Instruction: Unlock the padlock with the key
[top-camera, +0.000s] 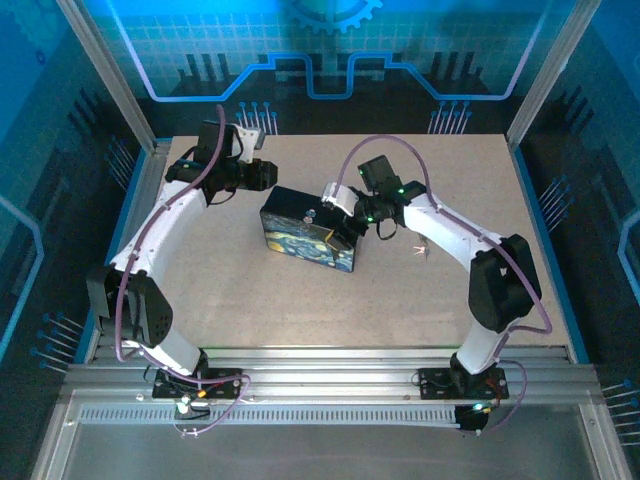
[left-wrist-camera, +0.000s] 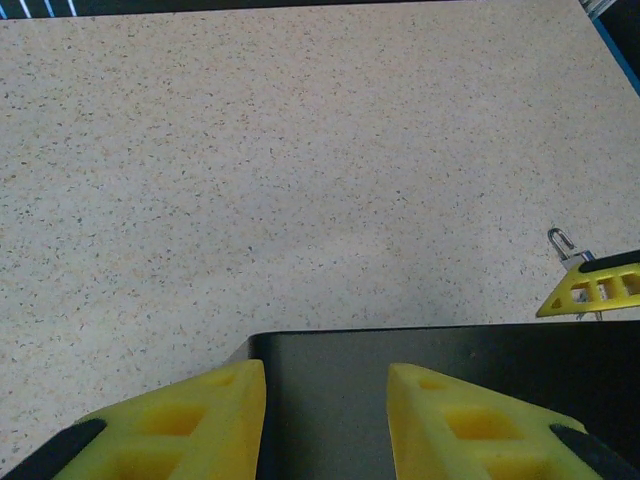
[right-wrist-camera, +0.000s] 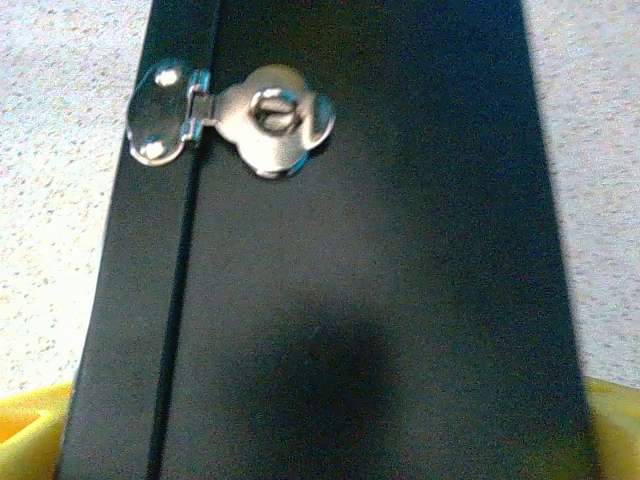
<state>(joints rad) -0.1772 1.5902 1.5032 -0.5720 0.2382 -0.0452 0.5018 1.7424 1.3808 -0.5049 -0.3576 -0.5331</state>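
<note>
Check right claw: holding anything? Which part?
Right claw isn't gripping yet, it is open around the box at one end, fingers either side of its narrow black edge. Contact itself is hard to confirm.

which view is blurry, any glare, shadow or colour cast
right wrist: soft focus, glare on the shiny silver metal clasp, dark shadow low on the black box; left wrist: speckled beige tabletop sharp; top external: strong blue glow on the enclosure walls
</note>
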